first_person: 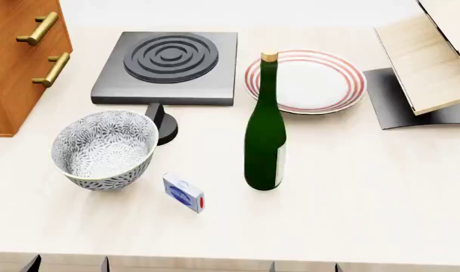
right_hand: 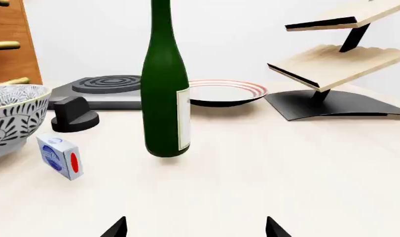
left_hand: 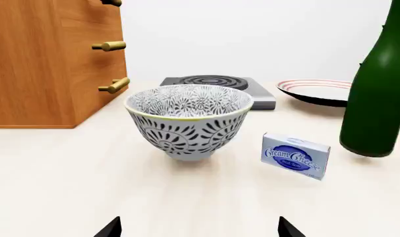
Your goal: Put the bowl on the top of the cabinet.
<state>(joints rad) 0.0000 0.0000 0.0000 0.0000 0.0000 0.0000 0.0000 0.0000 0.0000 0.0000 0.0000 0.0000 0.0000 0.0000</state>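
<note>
The bowl, white with a dark leaf pattern and a yellow-green rim, stands upright on the pale table right of the cabinet. The left wrist view looks straight at the bowl, with the orange-brown cabinet and its brass handles beside it. My left gripper is open and empty, short of the bowl, above the table's near edge. My right gripper is also open and empty, facing the green bottle. In that view the bowl sits at the edge. The cabinet's top is out of view.
A cream cheese box lies just right of the bowl. A tall green bottle stands mid-table. Behind are a black hot plate with its knob, a red-ringed plate and a pale wooden rack.
</note>
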